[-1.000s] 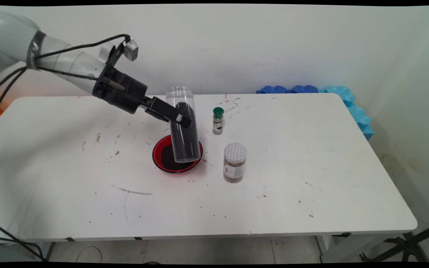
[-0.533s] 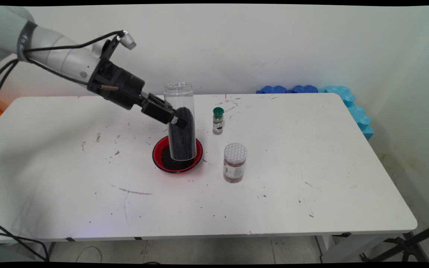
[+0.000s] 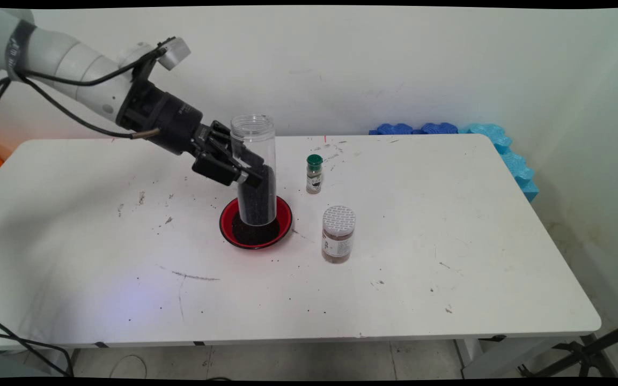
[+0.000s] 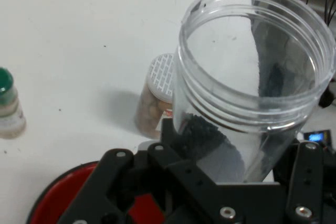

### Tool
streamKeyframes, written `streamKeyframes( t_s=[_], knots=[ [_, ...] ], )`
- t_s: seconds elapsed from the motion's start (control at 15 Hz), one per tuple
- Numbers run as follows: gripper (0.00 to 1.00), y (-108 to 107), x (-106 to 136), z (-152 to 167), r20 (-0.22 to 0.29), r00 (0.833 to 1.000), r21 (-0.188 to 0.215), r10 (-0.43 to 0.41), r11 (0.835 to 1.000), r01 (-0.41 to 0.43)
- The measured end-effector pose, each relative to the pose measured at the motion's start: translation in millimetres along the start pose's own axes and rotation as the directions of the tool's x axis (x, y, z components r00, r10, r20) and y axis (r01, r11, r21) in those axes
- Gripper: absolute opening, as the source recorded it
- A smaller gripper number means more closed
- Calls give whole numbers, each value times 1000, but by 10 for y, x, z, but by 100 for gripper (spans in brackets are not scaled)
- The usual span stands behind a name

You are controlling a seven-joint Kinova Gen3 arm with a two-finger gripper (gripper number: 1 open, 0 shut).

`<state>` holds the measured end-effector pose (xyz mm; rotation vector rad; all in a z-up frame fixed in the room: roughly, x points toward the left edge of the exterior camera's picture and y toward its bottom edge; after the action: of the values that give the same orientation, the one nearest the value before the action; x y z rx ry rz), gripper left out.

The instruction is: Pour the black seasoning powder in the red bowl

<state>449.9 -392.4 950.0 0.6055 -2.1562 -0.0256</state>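
The jar (image 3: 256,171), clear, lidless and partly filled with dark grains, stands nearly upright with its base over the red bowl (image 3: 285,210), mouth up. Whether the base rests in the bowl or hangs just above it cannot be told. Starting at the left of the main view, the white arm slants down from the upper left, black cables hanging from it. Its gripper (image 3: 244,170) is clenched on the jar at about mid-height, the fingers closed against the clear wall. In the hand view the jar (image 4: 252,77) fills the right side, its threaded rim open, dark grains banked inside near the black fingers (image 4: 178,153). The bowl (image 4: 58,192) shows at the lower left there. It holds a layer of dark grains and sits on the white table (image 3: 448,241). Right of the jar stands a small green-capped bottle (image 3: 314,174), near but apart. Further right and nearer the camera stands a wider white-lidded jar (image 3: 338,234) with brown contents, just beside the bowl, not touching.
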Motion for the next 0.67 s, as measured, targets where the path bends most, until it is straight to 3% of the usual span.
streamKeyframes(
  t_s=[0.27, 0.67],
  knots=[
    [0, 137, 78, -57, 5, 991, 9, 132, 991, -132],
    [0, 294, 165, -135, 8, 972, 24, 237, 971, -237]
  ],
)
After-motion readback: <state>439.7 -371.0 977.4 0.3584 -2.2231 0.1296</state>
